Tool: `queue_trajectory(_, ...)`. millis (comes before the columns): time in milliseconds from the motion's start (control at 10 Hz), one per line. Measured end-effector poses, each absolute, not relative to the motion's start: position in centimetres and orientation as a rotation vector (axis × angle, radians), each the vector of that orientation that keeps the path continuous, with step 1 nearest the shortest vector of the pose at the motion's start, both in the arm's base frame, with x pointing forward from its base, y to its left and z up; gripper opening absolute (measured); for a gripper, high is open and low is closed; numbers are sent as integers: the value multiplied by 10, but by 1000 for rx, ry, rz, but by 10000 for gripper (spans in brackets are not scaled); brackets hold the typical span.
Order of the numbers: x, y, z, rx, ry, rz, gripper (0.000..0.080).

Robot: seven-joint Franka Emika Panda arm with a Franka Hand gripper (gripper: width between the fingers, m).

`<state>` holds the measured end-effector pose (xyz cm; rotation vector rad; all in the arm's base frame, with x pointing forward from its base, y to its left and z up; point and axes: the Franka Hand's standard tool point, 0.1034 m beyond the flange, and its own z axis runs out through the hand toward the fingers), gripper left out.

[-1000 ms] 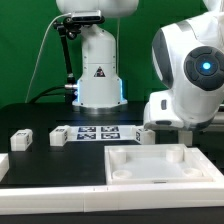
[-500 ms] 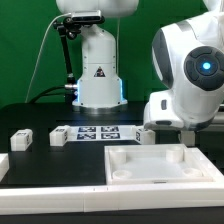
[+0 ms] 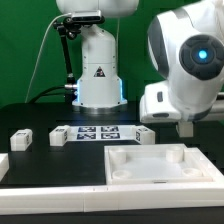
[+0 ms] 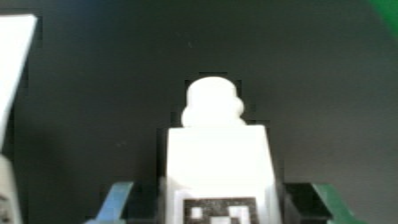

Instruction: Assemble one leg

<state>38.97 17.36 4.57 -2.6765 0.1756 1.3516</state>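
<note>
One leg (image 4: 222,150) is clamped in the gripper (image 4: 214,205), with a finger (image 4: 121,205) at each side near its marker end. The jaws stand narrow, closed to the leg's width. Its long axis runs straight out from the hand, rounded peg end foremost, over bare black table (image 4: 320,80).

In the exterior view the gripper (image 3: 185,126) hangs clear of everything, just beyond the far corner of the tray (image 3: 150,170) on the exterior view's right. I cannot make out the leg itself there.

The coming move, as I judge it, turns on the corner pocket (image 3: 183,152) nearest the hand. The peg has to go down into it with the leg's axis held square to the tray floor, and the raised rim around the pocket is the edge to miss.

Room is good. One of the other legs (image 3: 145,135) lies near the tray's far edge, toward the exterior view's left of the hand and apart from it. The marker board (image 3: 95,132) and two more legs lie well apart, further left
</note>
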Motion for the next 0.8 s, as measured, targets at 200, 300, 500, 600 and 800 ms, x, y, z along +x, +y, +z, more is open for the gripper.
queue_trajectory(200, 403, 169, 71, -2675, 171, 1344, 289)
queue_trajectory(300, 407, 169, 78, -2679, 167, 1333, 289)
queue_trajectory(500, 407, 171, 72, -2702, 174, 1286, 290)
queue_trajectory(600, 412, 172, 70, -2723, 180, 1233, 290)
queue_trajectory(800, 434, 167, 66, -2839, 121, 869, 290)
